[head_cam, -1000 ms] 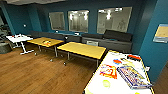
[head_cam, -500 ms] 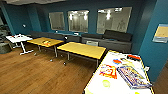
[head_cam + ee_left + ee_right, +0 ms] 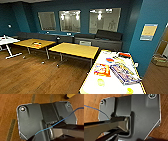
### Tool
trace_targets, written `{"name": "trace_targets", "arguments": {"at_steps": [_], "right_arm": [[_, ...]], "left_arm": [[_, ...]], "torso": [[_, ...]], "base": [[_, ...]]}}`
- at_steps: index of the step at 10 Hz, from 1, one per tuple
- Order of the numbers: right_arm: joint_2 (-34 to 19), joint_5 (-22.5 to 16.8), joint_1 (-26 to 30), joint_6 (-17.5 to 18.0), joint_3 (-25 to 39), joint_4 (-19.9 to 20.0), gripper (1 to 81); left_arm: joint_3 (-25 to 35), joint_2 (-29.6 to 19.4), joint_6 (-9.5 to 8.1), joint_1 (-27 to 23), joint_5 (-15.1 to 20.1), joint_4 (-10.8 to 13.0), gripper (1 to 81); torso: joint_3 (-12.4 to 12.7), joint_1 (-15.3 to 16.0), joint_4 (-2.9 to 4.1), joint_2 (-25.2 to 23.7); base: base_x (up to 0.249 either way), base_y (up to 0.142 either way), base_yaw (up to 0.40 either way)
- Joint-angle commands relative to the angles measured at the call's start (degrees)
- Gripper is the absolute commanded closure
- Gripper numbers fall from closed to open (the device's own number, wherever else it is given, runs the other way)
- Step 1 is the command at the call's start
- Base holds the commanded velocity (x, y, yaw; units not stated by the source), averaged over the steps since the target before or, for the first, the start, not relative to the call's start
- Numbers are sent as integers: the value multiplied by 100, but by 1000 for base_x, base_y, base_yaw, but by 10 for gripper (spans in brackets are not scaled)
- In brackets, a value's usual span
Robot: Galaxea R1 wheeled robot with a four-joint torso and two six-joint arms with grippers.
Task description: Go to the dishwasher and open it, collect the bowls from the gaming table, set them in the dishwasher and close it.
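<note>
Bowls (image 3: 100, 82), two small yellow-green ones by the look of them, sit on the gaming table (image 3: 92, 83) at the lower right of the head frame; the second (image 3: 129, 90) lies close to the bottom edge. They are blurred, so I judge them bowls rather than see it plainly. Around them the white worktop carries game boxes: an orange-and-red one (image 3: 102, 69) just above the first bowl, a large bluish one (image 3: 123, 73) to its right, smaller items further up.

Dishwasher: nowhere among these frames. Two plain yellow tables (image 3: 74, 49) stand mid-frame, a white table (image 3: 6, 40) at the far left, a dark sofa (image 3: 100, 40) along the blue wall under the windows.

Both wrist views look down on wooden floor (image 3: 8, 109) past the robot's own dark plates; a thin blue cable (image 3: 70, 115) crosses the left one. Whether either set of jaws is apart or together, I cannot tell.

Risks, as I judge them: the bowls lie near the worktop's close end, so a base rolling in too far could bump the rim and shift them. A reach over the boxes could drag one off. The loose cable might snag as an arm lifts.
</note>
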Motion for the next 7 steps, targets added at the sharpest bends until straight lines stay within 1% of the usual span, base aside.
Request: {"name": "trace_targets", "arguments": {"at_steps": [1,4,7], "right_arm": [[-52,-359,251,16,33,64,10],[-52,-359,251,41,67,64,10],[-52,-351,251,33,77,64,10]], "left_arm": [[14,-21,9,-245,278,-25,10],[23,-21,9,-245,278,-25,10],[14,-30,9,-245,278,-16,10]], "torso": [[0,0,0,0],[0,0,0,0],[0,0,0,0]], "base": [[0,0,-339],[0,0,-339],[0,0,-297]]}}
